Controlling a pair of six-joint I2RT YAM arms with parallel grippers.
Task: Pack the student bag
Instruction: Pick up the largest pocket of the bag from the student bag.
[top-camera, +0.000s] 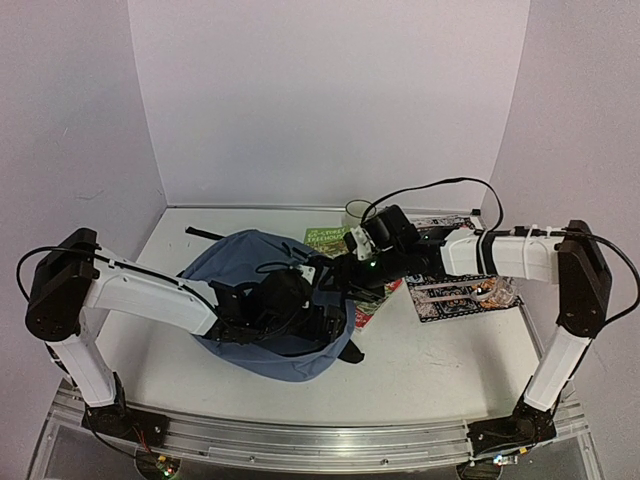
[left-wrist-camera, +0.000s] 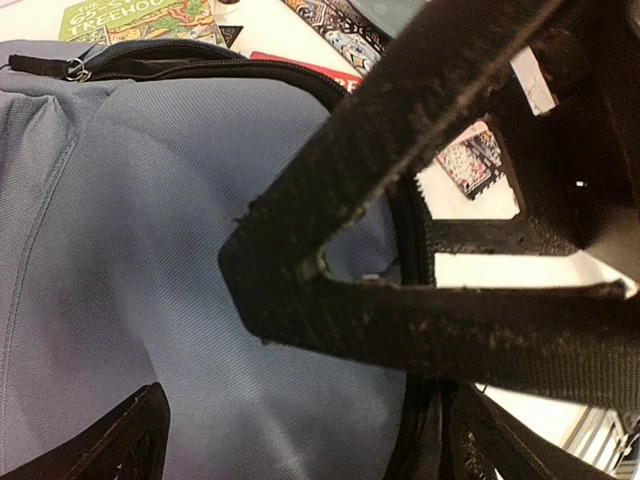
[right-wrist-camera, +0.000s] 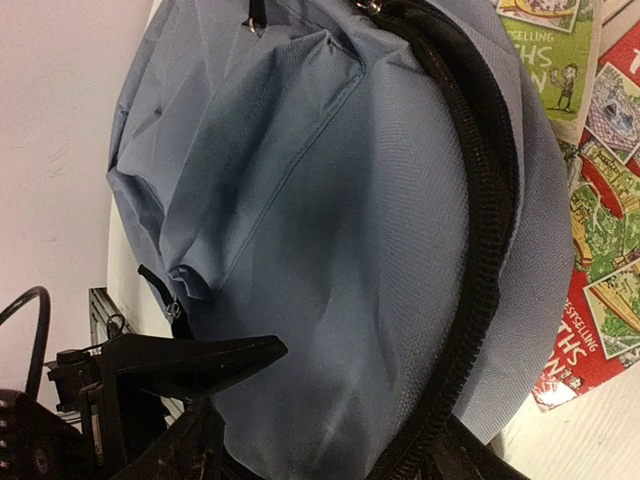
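The student bag (top-camera: 250, 265) lies slumped on the table (top-camera: 430, 370) at centre-left of the top view, with both arms converging on its right-hand side. This looks like an effort to spread the mouth so that things can go in. The left gripper (top-camera: 272, 298) hangs over the middle of the blue fabric with its jaws spread as wide as they go. It has hold of nothing, and is probably poised to pin or lift the upper panel. The right gripper (top-camera: 330, 278) reaches in from the right of the frame to the bag's edge. In its wrist view the black zipper (right-wrist-camera: 480, 200) runs down between its fingers, which suggests it is after the rim. Whether the jaws have actually caught it cannot be told from these views. A green book (top-camera: 328, 238) and a red book (top-camera: 372, 305) lie just beside the bag's right edge, partly under it. They are apparently waiting to be packed, so the task seems to be at an early stage.
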